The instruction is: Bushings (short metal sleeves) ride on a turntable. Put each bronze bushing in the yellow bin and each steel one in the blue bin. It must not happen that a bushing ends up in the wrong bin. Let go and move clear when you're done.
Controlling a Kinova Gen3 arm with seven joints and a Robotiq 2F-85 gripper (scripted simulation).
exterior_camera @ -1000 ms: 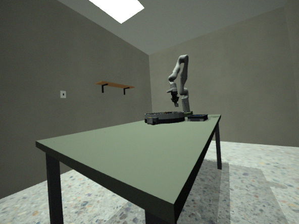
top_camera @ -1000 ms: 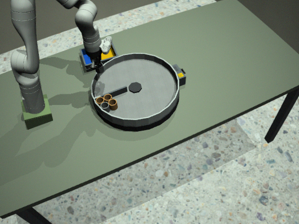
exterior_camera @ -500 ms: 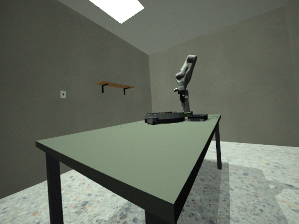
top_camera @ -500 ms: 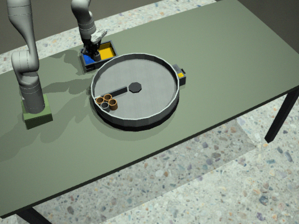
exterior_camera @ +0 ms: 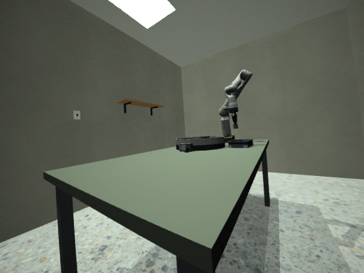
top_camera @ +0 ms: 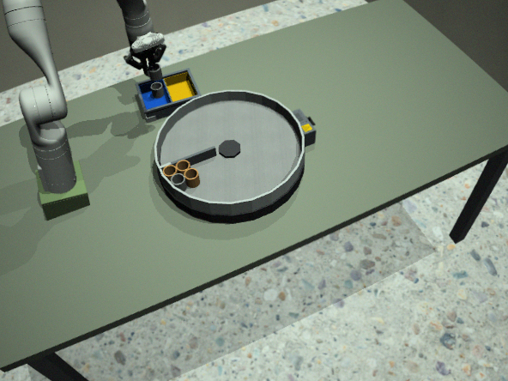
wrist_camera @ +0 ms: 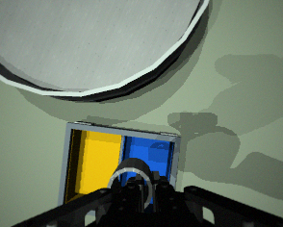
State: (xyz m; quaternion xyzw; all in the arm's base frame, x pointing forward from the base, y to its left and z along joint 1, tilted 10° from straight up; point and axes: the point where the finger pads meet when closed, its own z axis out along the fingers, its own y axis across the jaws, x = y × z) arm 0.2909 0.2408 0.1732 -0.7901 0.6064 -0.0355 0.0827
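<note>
My gripper [top_camera: 154,64] [exterior_camera: 235,122] [wrist_camera: 147,181] is shut on the wall of a steel bushing [top_camera: 155,74] [exterior_camera: 235,126] [wrist_camera: 131,164], above the back of the blue bin [top_camera: 151,102] [wrist_camera: 147,148]. Another steel bushing [top_camera: 157,90] stands upright in the blue bin; the held one and the fingers largely hide it in the wrist view. The yellow bin [top_camera: 180,90] [wrist_camera: 98,153] beside it shows no bushing. On the turntable [top_camera: 257,159], three bronze bushings [top_camera: 192,182] [top_camera: 183,166] [top_camera: 170,171] and one steel bushing [top_camera: 178,181] stand grouped near the rim.
A dark divider bar [top_camera: 202,155] lies beside the grouped bushings, and a dark hub [top_camera: 229,148] is at the turntable's centre. The raised rim [top_camera: 232,208] passes close to the bins. A small grey box [top_camera: 308,136] with a yellow top patch is at the turntable's far side.
</note>
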